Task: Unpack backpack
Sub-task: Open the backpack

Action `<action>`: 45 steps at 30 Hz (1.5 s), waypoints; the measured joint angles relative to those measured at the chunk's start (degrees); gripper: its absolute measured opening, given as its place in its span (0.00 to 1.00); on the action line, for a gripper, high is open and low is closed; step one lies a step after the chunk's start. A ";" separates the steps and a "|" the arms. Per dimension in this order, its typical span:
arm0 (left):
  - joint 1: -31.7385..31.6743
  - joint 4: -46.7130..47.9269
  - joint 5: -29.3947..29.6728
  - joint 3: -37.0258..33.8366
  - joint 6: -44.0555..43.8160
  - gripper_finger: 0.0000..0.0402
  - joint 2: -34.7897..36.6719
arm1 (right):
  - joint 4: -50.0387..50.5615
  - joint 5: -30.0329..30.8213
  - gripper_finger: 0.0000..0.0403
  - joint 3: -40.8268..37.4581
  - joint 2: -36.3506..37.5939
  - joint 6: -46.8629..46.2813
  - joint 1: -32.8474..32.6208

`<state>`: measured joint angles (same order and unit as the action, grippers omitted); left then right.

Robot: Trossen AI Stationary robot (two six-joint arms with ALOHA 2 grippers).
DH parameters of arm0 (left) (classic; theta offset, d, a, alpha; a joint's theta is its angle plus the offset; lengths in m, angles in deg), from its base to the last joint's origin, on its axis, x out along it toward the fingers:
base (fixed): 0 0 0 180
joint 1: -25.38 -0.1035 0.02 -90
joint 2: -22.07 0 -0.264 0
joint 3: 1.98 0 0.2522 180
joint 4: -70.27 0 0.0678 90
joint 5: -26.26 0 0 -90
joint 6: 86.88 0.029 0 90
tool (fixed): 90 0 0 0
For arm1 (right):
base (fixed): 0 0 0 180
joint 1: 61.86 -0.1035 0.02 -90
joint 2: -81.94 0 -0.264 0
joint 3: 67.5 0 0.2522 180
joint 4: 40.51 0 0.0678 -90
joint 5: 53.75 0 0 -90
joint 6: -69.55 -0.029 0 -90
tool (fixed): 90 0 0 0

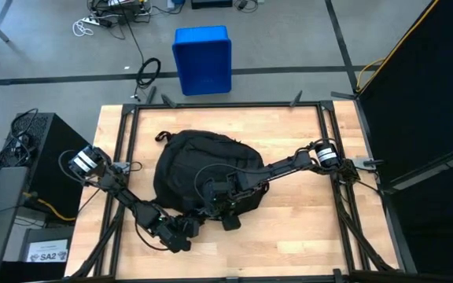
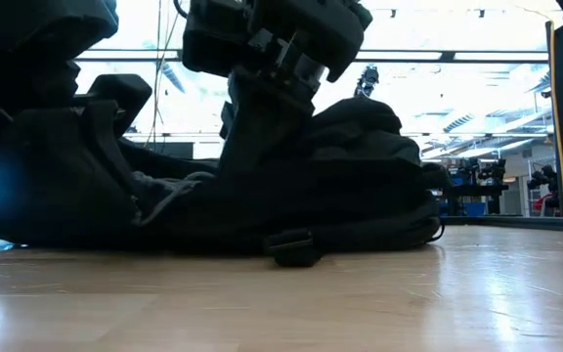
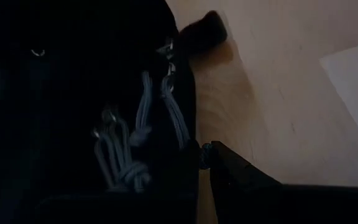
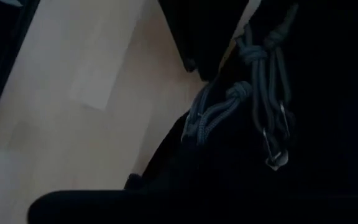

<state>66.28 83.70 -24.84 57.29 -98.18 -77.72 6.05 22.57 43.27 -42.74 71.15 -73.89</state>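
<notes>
High view hides both closed pincers (image 1: 211,206) against the backpack (image 1: 187,161); grip unclear.

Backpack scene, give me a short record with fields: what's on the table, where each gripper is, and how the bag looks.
table: wooden top
backpack: black, lying flat mid-table, no contents visible outside it
zipper cords: grey knotted pulls at the bag's near edge
left gripper: shut, at the bag's near edge
right gripper: shut, on the bag's near edge by the cords; what it pinches is hidden
beyond table: blue bin on the floor
</notes>
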 joint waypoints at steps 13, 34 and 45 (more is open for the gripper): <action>-0.01 4.04 -0.04 0.02 -2.89 0.00 0.07 | 6.55 0.41 0.00 -0.02 4.15 -0.29 -3.60; -0.08 6.13 0.94 0.00 -5.70 0.00 0.07 | -0.30 11.75 0.07 -0.04 6.36 -3.96 -6.22; -1.17 5.68 1.02 -0.02 -5.39 0.00 0.02 | -9.17 11.69 0.49 -0.17 0.99 3.65 -6.12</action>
<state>65.11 89.38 -23.83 57.27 -103.57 -77.70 -3.12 34.25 43.09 -41.75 74.80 -80.01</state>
